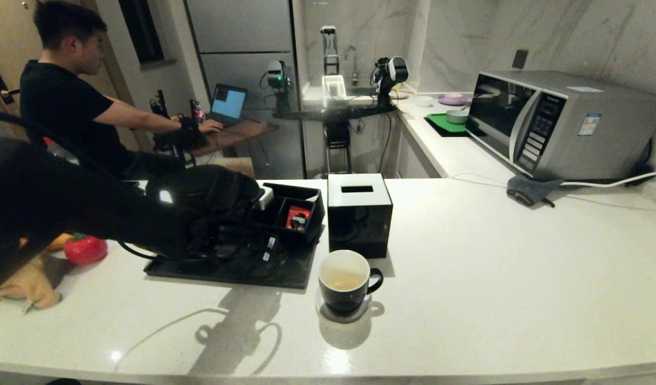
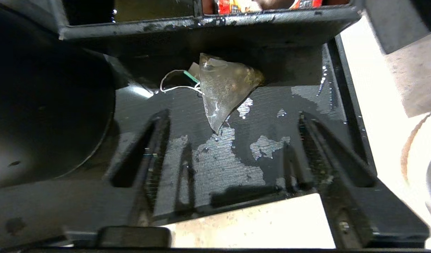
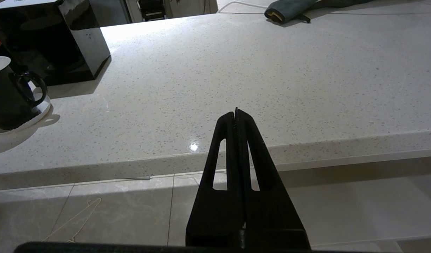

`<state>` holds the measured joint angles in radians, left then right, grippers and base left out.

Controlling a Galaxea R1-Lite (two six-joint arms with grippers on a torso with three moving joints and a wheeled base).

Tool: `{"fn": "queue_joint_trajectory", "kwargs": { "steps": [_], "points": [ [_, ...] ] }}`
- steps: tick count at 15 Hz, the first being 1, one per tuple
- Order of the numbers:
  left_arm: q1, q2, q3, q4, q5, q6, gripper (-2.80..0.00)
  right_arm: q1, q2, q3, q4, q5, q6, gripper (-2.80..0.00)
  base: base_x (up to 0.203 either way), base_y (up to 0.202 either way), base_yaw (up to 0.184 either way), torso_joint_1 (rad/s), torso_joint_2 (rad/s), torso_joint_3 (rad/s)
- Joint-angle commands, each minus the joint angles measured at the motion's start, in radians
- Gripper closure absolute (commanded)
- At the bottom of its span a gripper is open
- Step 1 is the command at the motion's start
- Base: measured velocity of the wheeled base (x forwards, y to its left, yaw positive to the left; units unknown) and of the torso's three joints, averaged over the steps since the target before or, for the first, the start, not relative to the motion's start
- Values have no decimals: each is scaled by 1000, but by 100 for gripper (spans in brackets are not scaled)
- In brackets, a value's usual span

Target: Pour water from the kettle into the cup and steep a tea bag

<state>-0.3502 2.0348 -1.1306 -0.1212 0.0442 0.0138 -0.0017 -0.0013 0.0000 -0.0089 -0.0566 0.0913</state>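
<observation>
**Operator:** I have the left gripper down over the black tray. Its fingers are spread apart with nothing between them.

**Observer:** Where's the tea bag?

**Operator:** The tea bag lies flat on the wet tray floor, just ahead of the fingertips and apart from them, up against the wall of the compartment box. Its string curls off to one side. A red packet sits in one compartment of that box.

**Observer:** And the cup?

**Operator:** From the head camera, the cup stands on the white surface just off the tray's front right corner, handle to the right. There's a pale yellowish pool of water low inside it. The glossy black cube box stands right behind it.

**Observer:** Kettle?

**Operator:** I see a large dark round shape on the tray beside the left gripper in the wrist view; I take it for the kettle, but I can't make out a spout or handle.

**Observer:** The right side?

**Operator:** The right gripper is parked off the front edge of the surface, fingers pressed together on nothing. A person sits at a laptop in the background, and a microwave stands far right.
</observation>
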Motion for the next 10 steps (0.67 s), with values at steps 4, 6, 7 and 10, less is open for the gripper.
{"fn": "queue_joint_trajectory", "kwargs": {
  "steps": [4, 6, 7, 10],
  "points": [
    [5, 70, -44, -2, -3, 3, -280, 0, 1, 0, 0, 0, 1, 0, 0, 0, 0, 0, 0, 0],
    [5, 94, -75, -2, -3, 2, -280, 0, 1, 0, 0, 0, 1, 0, 0, 0, 0, 0, 0, 0],
    [5, 105, -87, -2, -3, 3, -280, 0, 1, 0, 0, 0, 1, 0, 0, 0, 0, 0, 0, 0],
    [4, 127, -109, -2, -3, 3, -280, 0, 1, 0, 0, 0, 1, 0, 0, 0, 0, 0, 0, 0]
  ]
}}
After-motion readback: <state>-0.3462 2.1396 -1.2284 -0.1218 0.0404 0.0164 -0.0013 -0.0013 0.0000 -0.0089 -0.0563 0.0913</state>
